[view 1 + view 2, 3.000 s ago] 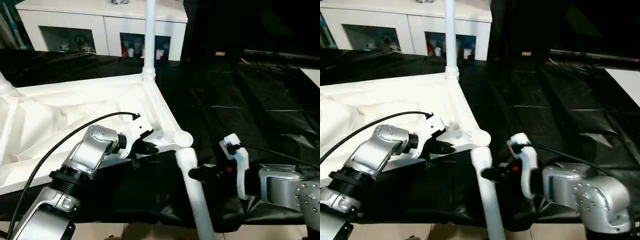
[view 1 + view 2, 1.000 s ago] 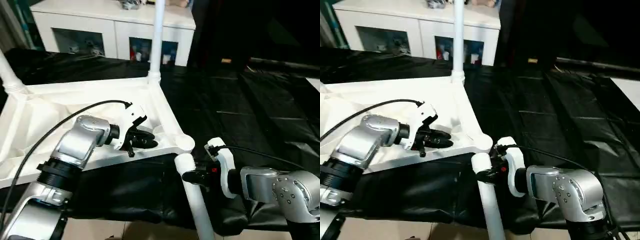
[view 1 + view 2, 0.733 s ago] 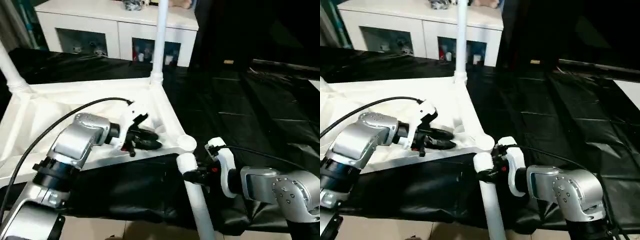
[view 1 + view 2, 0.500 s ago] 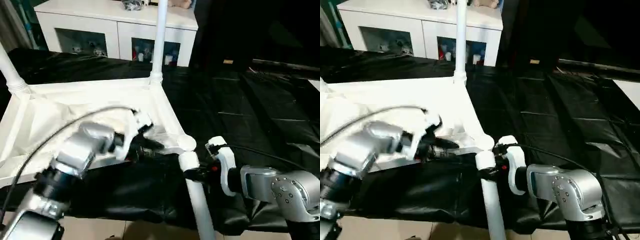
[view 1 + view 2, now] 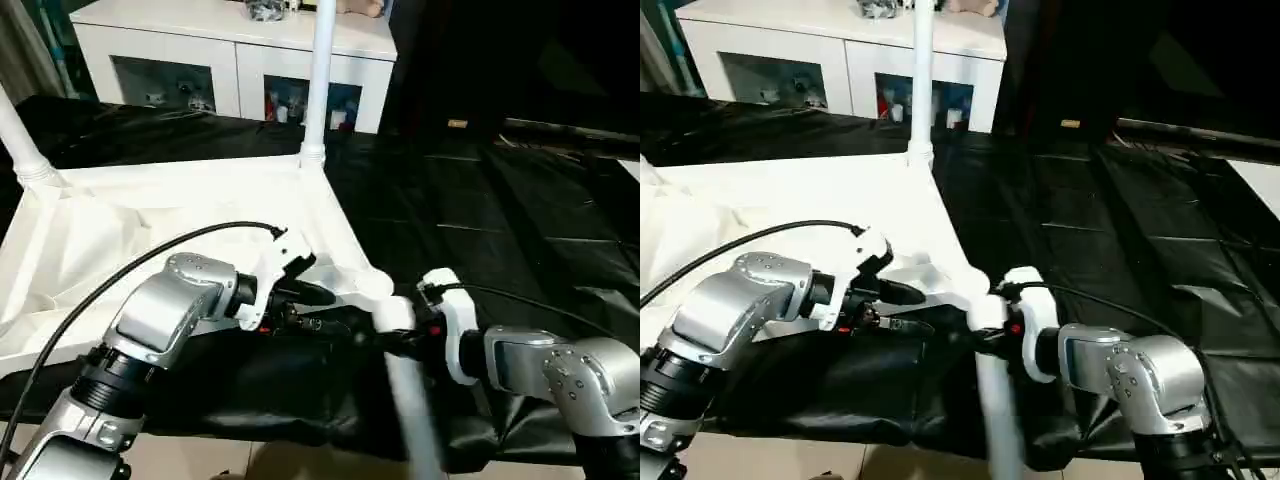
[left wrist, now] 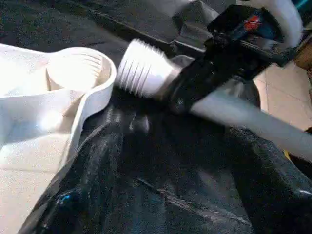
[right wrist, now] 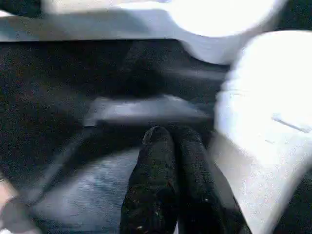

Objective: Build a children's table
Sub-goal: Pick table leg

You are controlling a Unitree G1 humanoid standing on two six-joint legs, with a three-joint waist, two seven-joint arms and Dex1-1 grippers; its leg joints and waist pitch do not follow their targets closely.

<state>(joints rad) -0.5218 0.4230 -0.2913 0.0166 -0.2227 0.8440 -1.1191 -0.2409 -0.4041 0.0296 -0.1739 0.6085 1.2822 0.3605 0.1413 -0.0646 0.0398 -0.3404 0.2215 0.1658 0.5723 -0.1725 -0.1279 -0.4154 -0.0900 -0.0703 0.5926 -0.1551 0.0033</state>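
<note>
The children's table (image 5: 120, 225) lies upside down on the black cover, ribbed underside up. Two of its legs stand upright, one at the far corner (image 5: 322, 70) and one at the left (image 5: 16, 140). The near corner socket (image 5: 376, 284) is empty. A loose white leg (image 5: 410, 400) slants down from just below that socket, its threaded end (image 6: 143, 74) close beside it. My left gripper (image 5: 322, 309) is open at the table's near rim, left of the socket, holding nothing. My right gripper (image 7: 168, 134) is shut, its black fingers (image 6: 204, 78) pressed against the loose leg near its threaded end.
A white cabinet with glass doors (image 5: 230, 50) stands behind the work table. The black cover (image 5: 500, 220) stretches wrinkled to the right. The work table's front edge runs just below both grippers, with pale floor (image 5: 250, 462) beneath. A black cable (image 5: 150, 260) arcs over my left forearm.
My left gripper has come off the table's inner face, risen to the near rim and opened. The loose leg's top end, with my right gripper against it, has shifted slightly right.
</note>
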